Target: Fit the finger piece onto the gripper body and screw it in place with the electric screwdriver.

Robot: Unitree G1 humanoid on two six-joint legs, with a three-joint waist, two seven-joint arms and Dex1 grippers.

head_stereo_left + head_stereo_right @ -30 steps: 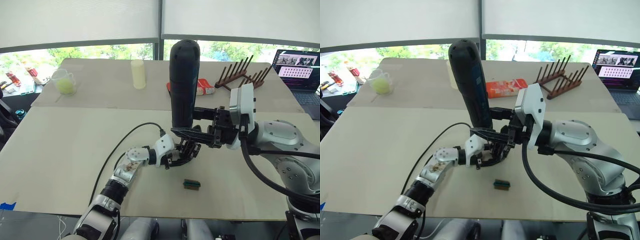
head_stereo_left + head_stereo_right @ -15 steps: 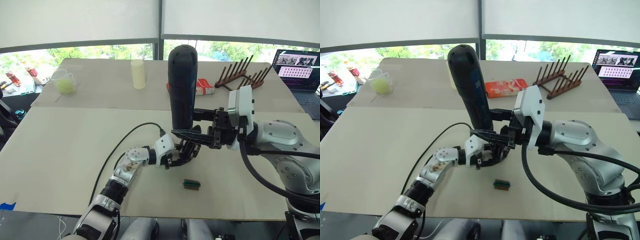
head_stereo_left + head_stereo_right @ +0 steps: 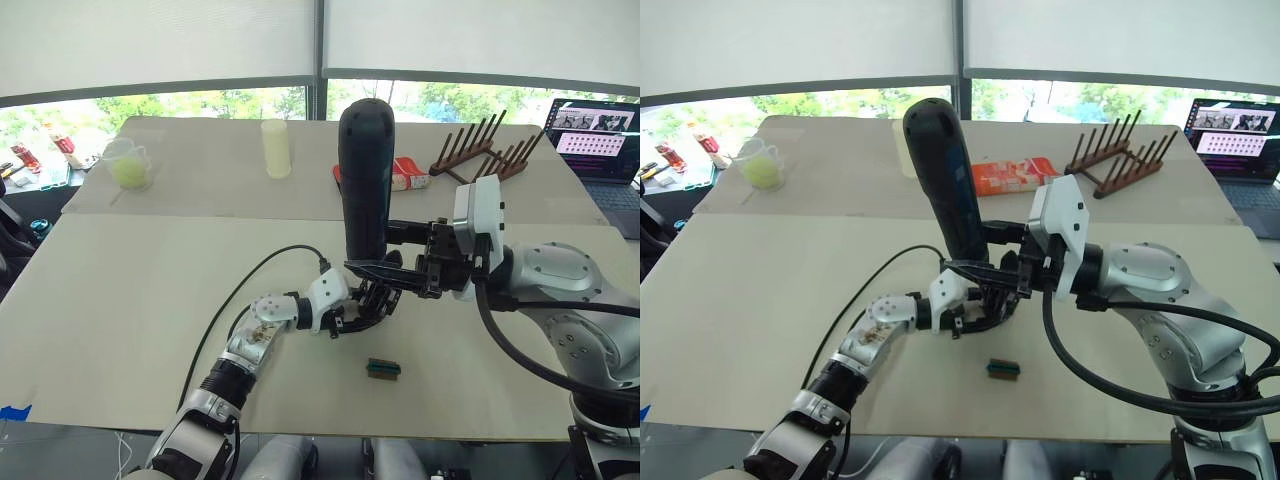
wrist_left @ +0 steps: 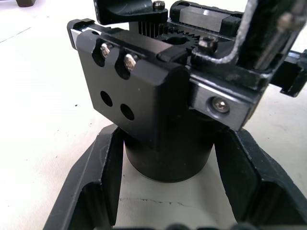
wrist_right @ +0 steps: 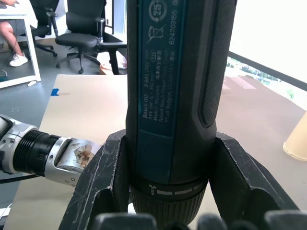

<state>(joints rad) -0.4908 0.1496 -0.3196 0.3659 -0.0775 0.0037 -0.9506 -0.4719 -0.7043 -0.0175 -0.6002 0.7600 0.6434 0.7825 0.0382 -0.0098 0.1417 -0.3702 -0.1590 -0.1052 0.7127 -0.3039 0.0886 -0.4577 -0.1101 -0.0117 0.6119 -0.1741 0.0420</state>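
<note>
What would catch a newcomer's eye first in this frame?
The electric screwdriver stands upright at the table's middle, clamped in the right tool. Just beneath it, the left tool grips the gripper body on the table. A small green-and-brown block lies alone nearer the front edge.

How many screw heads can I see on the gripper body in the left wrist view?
5 on the gripper body: two side by side on its black plate, two by the gear teeth, one on the silvery side bar. Others may be hidden.

Office: swivel chairs (image 5: 86, 33); laptop (image 3: 592, 135); window blinds (image 3: 160, 45).
</note>
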